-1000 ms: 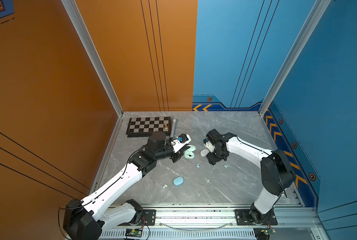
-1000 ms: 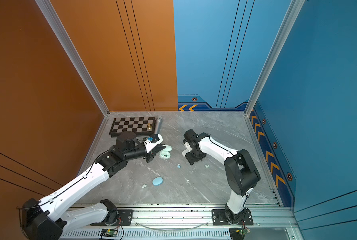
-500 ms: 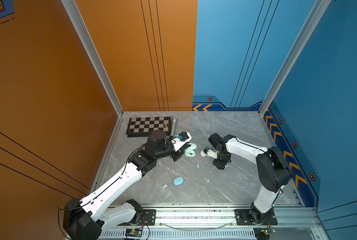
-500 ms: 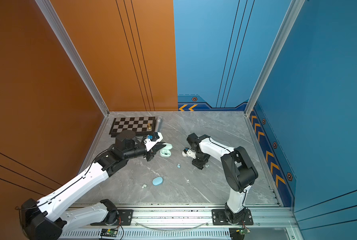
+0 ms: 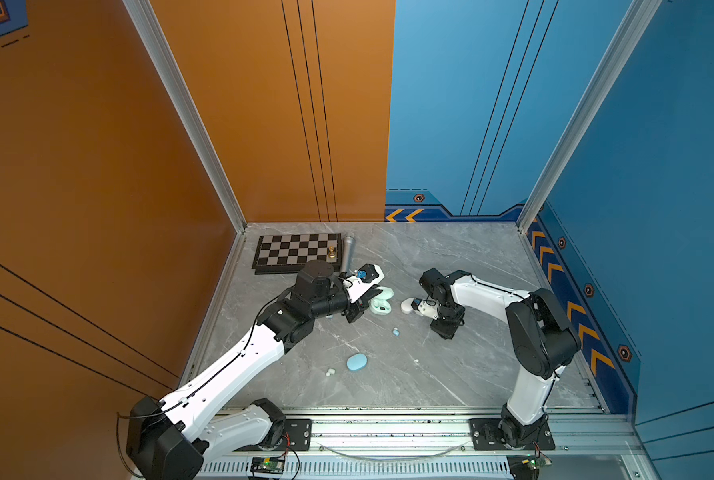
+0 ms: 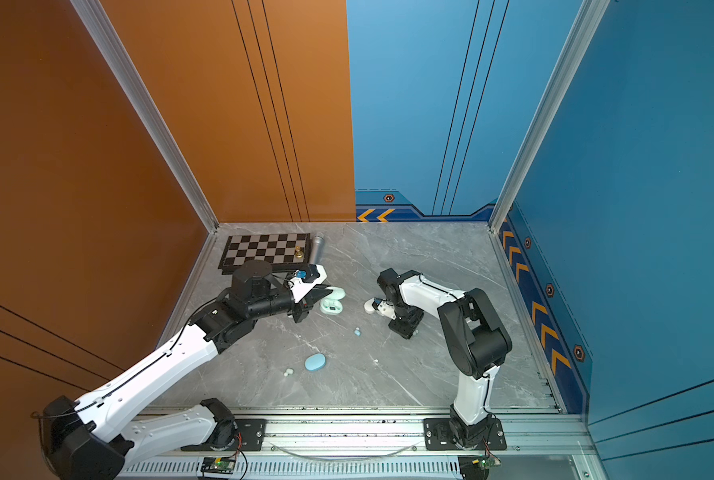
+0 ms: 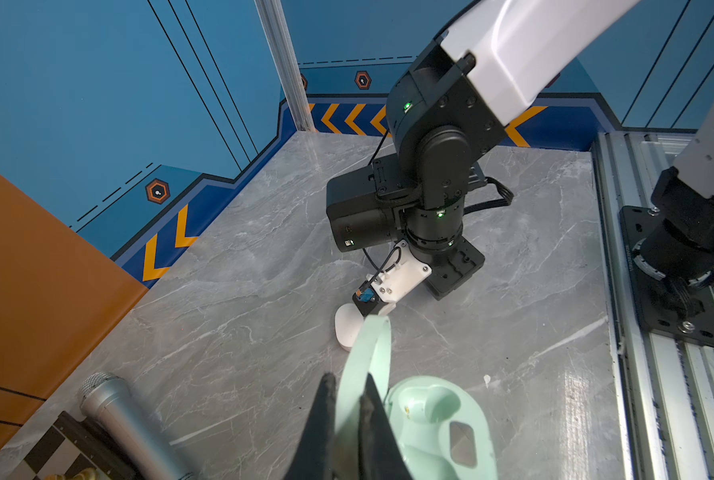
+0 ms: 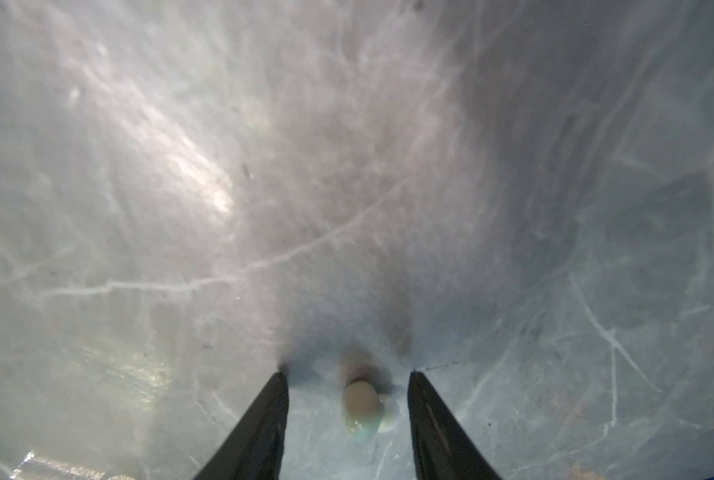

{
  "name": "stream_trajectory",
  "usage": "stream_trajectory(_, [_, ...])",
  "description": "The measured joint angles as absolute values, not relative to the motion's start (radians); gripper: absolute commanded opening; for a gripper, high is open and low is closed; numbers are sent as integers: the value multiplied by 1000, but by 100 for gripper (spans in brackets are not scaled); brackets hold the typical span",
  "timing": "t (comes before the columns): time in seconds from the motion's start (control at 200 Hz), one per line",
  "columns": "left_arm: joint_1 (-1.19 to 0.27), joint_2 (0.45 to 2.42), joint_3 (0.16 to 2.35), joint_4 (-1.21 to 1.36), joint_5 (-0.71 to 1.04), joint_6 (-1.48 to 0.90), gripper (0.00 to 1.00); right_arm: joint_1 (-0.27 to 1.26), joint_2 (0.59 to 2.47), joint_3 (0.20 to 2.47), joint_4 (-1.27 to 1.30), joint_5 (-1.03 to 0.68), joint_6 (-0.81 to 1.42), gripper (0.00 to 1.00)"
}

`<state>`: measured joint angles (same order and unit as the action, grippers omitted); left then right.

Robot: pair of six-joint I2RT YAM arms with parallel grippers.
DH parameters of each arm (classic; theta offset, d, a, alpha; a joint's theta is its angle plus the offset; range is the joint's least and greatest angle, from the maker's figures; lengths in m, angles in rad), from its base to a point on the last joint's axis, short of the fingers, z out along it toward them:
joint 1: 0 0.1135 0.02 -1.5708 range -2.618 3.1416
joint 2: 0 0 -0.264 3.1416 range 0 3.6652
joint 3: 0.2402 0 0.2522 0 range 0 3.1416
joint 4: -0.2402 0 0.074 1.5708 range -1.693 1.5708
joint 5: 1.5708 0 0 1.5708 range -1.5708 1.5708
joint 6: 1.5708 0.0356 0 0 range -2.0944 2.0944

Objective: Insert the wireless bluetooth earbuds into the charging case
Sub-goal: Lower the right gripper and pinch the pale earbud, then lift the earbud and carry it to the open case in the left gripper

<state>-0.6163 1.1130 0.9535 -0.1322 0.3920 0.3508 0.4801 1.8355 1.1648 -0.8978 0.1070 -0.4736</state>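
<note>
Pickup of one bud is the step in hand. Nearest, on the table (image 5: 450, 382), lie a closed blue case (image 5: 356, 361) and a white earbud (image 5: 330, 371), with a light blue earbud (image 5: 395, 331) beyond. Farther in, the right pincer (image 8: 347, 374) stands half-wide astride a pale green earbud (image 8: 361, 405), clear of both fingers (image 8: 263, 424). Beyond, the left pincer (image 7: 347, 380) pinches the lid (image 7: 371, 345) of the mint-green charging case (image 7: 442, 419), propping it open. Next: close squarely, lift, carry to a well.
</note>
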Motion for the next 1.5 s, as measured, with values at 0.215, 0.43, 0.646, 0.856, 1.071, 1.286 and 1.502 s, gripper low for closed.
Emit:
stream_trajectory(0.215, [-616,1113,956,-133,390,351,0,476,1833,1155,-899,100,-467,41])
stream_trajectory(0.43, [-616,1113,957,-133,389,351,0,470,1832,1153,-900,79,-439,30])
stream_trajectory(0.646, [-616,1113,958,-139,388,351,0,465,1829,1148,-899,75,-418,21])
stream_trajectory(0.856, [-616,1113,958,-146,388,349,0,449,1825,1149,-898,57,-367,13])
stream_trajectory(1.071, [-616,1140,941,0,363,261,0,384,1818,1173,-897,-100,-230,12])
stream_trajectory(1.286, [-615,1255,930,182,349,178,0,299,1723,1214,-882,-377,-53,13])
stream_trajectory(1.502, [-614,1350,958,295,387,142,0,215,1584,1323,-816,-680,131,13])
